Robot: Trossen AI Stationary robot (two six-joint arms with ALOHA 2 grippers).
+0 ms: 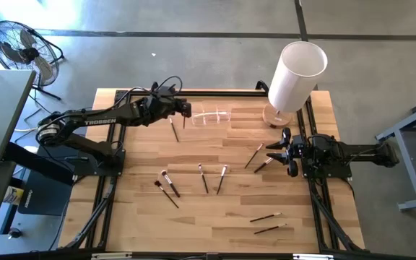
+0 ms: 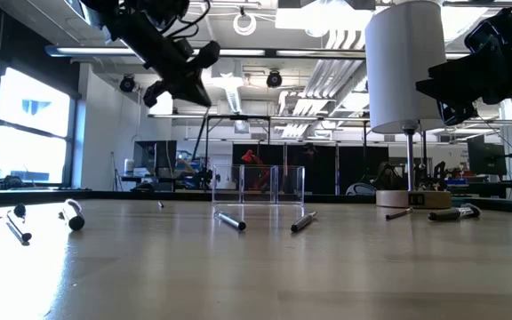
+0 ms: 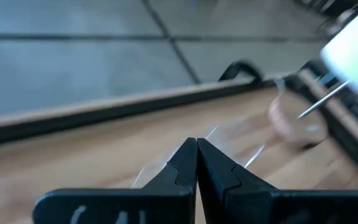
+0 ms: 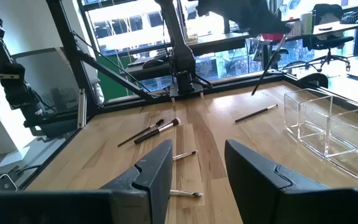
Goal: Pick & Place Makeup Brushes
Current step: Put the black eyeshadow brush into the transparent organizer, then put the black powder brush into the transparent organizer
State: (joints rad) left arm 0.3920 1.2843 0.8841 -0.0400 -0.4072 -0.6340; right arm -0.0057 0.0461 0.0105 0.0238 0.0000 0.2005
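Left tool (image 1: 184, 109): raised above the bench near its far edge, fingers (image 3: 185, 163) pressed together on one makeup brush (image 4: 267, 64) that hangs downward just beside the clear holder (image 1: 211, 115).

Right tool (image 1: 286, 152): at the bench's right edge, fingers (image 4: 160, 163) apart, nothing between them.

Other makeup brushes (image 1: 203, 178): lying loose across the bench (image 1: 215, 224), several mid-bench, two toward the near right corner.

White cylinder (image 1: 295, 76): far right corner, on a round base.
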